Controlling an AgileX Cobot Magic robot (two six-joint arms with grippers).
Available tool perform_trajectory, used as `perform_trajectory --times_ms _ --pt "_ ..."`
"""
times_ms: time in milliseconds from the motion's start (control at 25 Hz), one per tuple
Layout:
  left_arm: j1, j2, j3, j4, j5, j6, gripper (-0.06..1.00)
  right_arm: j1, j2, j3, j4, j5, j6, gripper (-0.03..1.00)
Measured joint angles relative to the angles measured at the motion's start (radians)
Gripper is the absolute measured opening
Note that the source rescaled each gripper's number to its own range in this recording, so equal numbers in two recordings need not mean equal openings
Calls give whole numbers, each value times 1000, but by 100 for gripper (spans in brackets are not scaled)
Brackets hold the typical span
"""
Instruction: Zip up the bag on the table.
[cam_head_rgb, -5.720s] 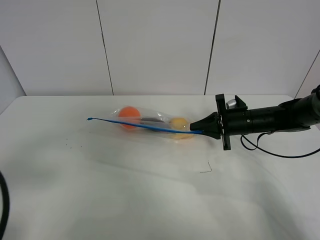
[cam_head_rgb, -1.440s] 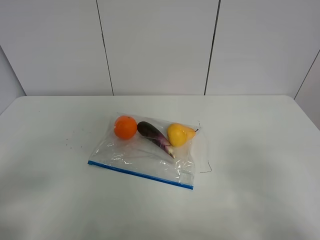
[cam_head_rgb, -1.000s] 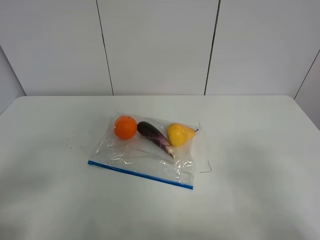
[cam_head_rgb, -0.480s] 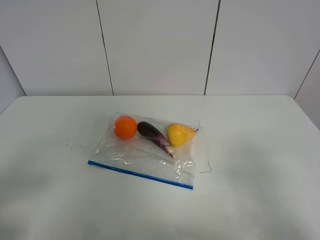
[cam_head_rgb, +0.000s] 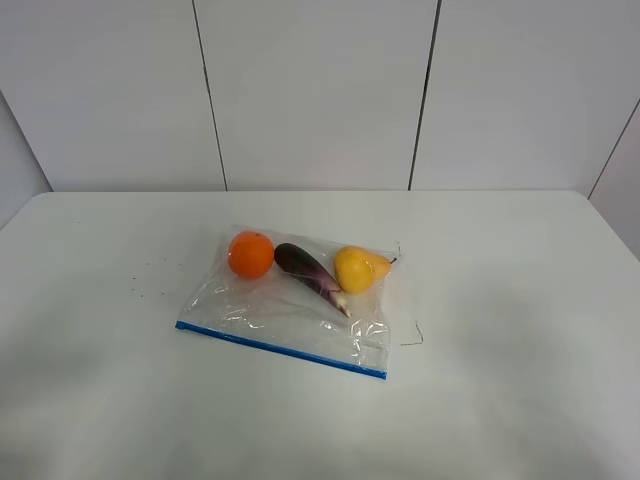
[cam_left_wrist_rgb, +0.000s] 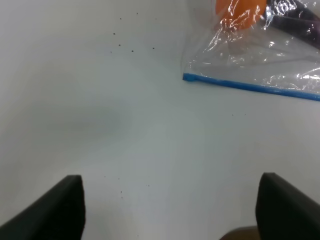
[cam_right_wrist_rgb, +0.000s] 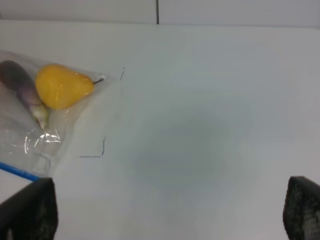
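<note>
- Left gripper (cam_left_wrist_rgb: 170, 210): only its two dark fingertips (cam_left_wrist_rgb: 65, 202) show, at the corners of the left wrist view. They stand wide apart with bare table between them, so the jaws are open and hold nothing. It does not appear in the high view.
- Specks (cam_head_rgb: 140, 290): a few small dark dots on the table, well to the left of the bag; they also show in the left wrist view (cam_left_wrist_rgb: 122, 47).
- Table (cam_head_rgb: 520, 380): white and matte, with the bag lying flat near its middle.
- Bag (cam_head_rgb: 290, 320): clear crinkled plastic, resting on the table, touched by neither gripper.
- Zip strip (cam_head_rgb: 280, 348): a blue line along the bag's near edge, running from the left corner down to the right corner. Whether it is sealed cannot be told.
- Orange (cam_head_rgb: 251, 254): inside the bag at the far left corner.
- Aubergine (cam_head_rgb: 310, 272): purple, lying slantwise just right of the orange, between it and the pear.
- Pear (cam_head_rgb: 358, 268): yellow, at the bag's far right, beside the aubergine's pale end.
- Pen marks (cam_head_rgb: 412, 338): thin dark lines on the table just right of the bag.
- Right gripper (cam_right_wrist_rgb: 170, 210): two dark fingertips (cam_right_wrist_rgb: 30, 210) at the corners of the right wrist view, wide apart, open and empty. The bag's right end lies ahead of it.
</note>
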Motion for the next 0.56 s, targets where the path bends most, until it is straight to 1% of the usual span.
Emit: perform_trajectory --times_ms 560 --pt "0 0 0 0 0 0 100 0 0 0 -4 0 2 100"
